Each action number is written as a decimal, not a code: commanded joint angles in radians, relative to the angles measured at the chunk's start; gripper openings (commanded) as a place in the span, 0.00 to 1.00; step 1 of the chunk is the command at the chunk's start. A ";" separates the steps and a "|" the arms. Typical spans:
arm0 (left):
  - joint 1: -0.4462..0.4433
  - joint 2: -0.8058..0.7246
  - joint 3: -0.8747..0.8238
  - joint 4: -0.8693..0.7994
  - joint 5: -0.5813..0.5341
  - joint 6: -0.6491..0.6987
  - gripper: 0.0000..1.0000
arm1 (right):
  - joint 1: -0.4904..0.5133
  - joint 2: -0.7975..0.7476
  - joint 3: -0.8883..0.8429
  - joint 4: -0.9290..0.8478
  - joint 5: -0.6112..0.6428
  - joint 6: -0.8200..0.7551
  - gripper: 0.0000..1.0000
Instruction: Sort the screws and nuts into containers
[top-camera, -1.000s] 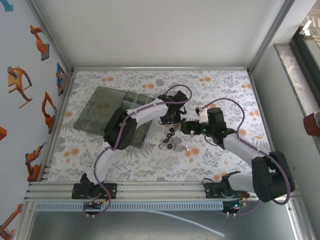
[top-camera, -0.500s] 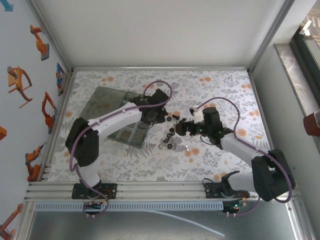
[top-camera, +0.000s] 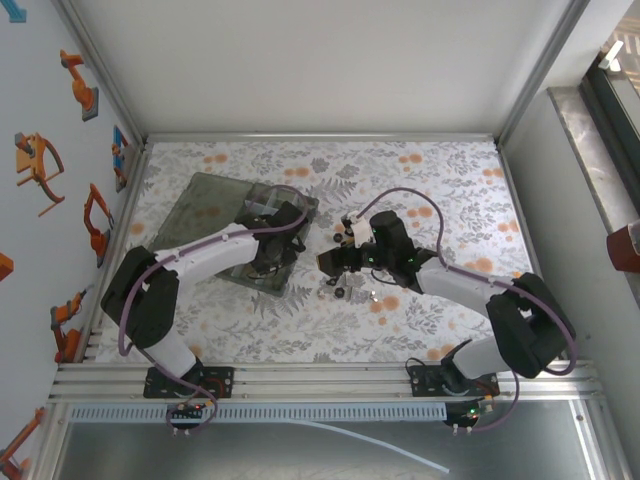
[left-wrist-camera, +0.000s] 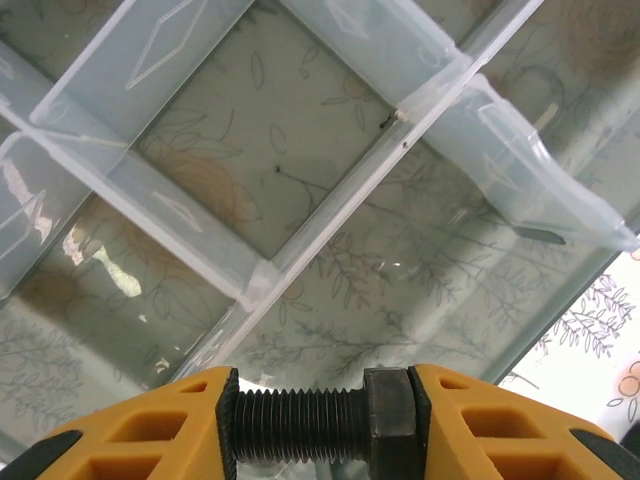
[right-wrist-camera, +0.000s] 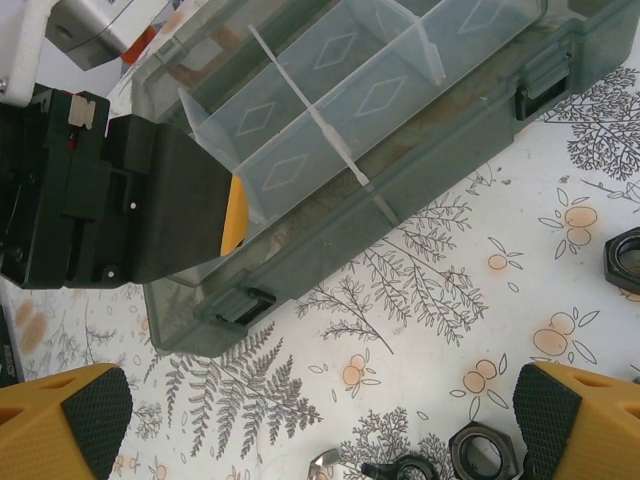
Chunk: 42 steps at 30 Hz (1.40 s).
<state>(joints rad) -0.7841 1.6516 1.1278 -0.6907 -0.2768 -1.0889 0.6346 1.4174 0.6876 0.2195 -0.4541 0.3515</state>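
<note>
Left hand (left-wrist-camera: 320, 420) moved over containers (left-wrist-camera: 270, 170), clamping screw (left-wrist-camera: 290, 425), right hand (right-wrist-camera: 320, 420) wide, nuts (right-wrist-camera: 487, 452) below its fingers (right-wrist-camera: 575, 420)

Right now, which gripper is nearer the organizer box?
Left. The left gripper, holding a screw, hangs over the organizer box; the right gripper, open, is beside it over loose nuts.

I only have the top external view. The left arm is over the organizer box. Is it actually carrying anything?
Observer: Yes. The left wrist view shows the left gripper shut on a black screw, held crosswise.
Operator: What's below it?
Observer: An organizer compartment. Its floor looks bare.
Operator: And the right side?
Observer: The right gripper is wide open, and a nut lies on the table beneath it.
</note>
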 joint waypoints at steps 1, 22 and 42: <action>0.007 0.025 0.020 0.019 -0.030 -0.021 0.39 | 0.005 -0.015 0.018 0.012 0.018 0.008 0.99; -0.002 0.047 0.086 0.010 -0.043 0.020 0.55 | -0.003 -0.033 0.012 -0.073 0.088 -0.030 0.99; -0.044 0.567 0.767 0.006 0.341 0.716 0.75 | -0.328 -0.266 -0.208 -0.213 0.083 0.148 0.99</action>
<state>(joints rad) -0.8303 2.1860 1.8305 -0.6212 -0.0135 -0.4545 0.3233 1.1851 0.5060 0.0463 -0.3759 0.4797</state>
